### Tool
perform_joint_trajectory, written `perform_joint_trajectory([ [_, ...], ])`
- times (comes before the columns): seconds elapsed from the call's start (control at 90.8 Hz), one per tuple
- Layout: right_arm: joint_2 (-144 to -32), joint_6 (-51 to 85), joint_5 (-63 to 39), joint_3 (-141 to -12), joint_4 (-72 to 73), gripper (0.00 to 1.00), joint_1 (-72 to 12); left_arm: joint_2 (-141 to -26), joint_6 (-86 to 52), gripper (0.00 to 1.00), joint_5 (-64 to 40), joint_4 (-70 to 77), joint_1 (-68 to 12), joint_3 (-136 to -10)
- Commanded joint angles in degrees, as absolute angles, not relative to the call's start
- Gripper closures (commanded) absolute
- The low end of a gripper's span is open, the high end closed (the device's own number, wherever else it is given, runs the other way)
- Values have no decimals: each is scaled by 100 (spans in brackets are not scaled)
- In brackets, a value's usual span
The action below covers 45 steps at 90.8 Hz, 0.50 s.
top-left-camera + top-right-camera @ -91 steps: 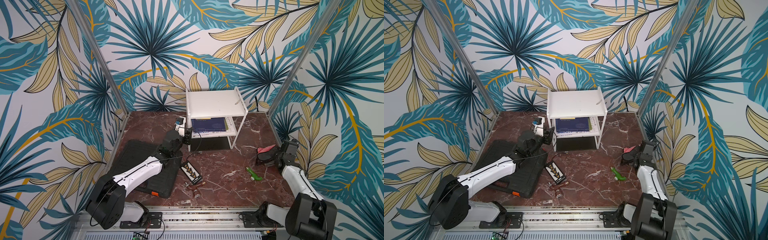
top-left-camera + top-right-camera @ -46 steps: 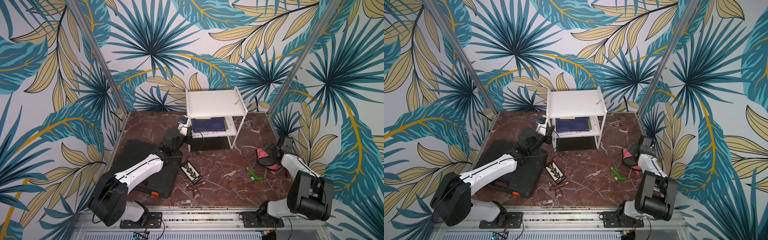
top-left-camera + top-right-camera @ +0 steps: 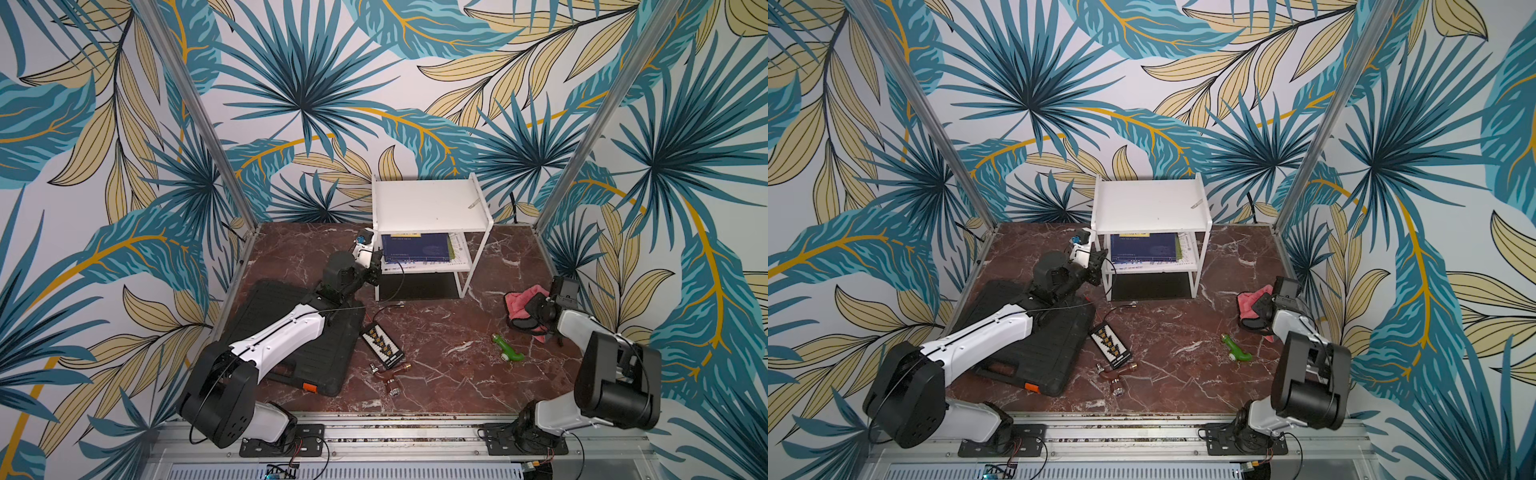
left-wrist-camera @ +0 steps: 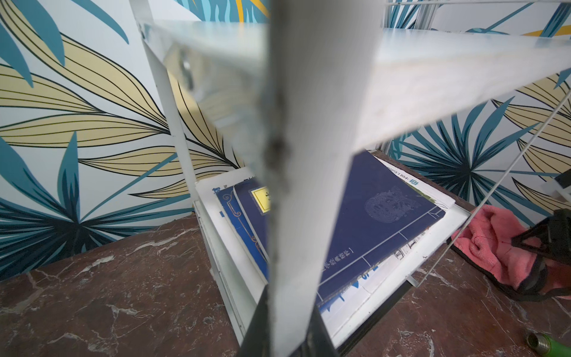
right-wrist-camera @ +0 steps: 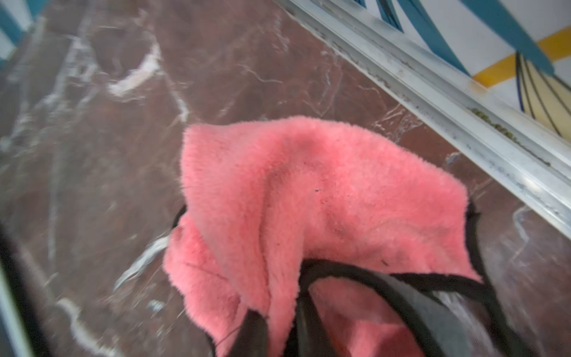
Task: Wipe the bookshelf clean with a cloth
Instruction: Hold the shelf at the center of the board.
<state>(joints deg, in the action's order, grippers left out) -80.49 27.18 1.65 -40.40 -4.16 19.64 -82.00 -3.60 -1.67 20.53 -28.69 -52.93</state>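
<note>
A: Where's the cloth point(image 5: 309, 185)?
B: Right side of the tabletop point(image 3: 436, 332), near the wall, well apart from the bookshelf point(image 3: 428, 203). Your right fingers point(image 5: 252, 335) are pinched on it, bunched up.
A: And left?
B: Your left fingers point(image 4: 255, 335) are clamped narrow round the bookshelf's front leg, left-side corner. Books point(image 4: 370, 216) on lower tier.

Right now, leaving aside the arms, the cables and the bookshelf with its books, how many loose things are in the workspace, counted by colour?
Black: 2 (the ribbed case, the small connector board)
Green: 1 (the toy)
Pink: 1 (the cloth)
Brown: 1 (the pipe fitting)
Total: 5
</note>
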Motion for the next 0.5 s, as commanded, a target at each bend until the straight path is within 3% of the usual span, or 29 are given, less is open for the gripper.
perform_joint_trajectory([
  [0.0,-6836,1764,-5,-3725,-106,100,1230,-8321,-668,100,-4,2248,-2699,-5396],
  [0.132,-5351,1009,303,-3131,515,100,-132,-8323,-576,100,-21,2260,-2698,-5368],
  [0.231,-4851,209,471,-2931,675,100,-960,-8306,-529,100,-82,2283,-2690,-5344],
  [0.386,-4928,-1366,608,-2949,754,100,-2465,-8288,-521,100,-129,2222,-2690,-5344],
  [0.485,-5840,-2121,390,-3177,1307,100,-3043,-8310,-538,100,-115,2151,-2692,-5335],
])
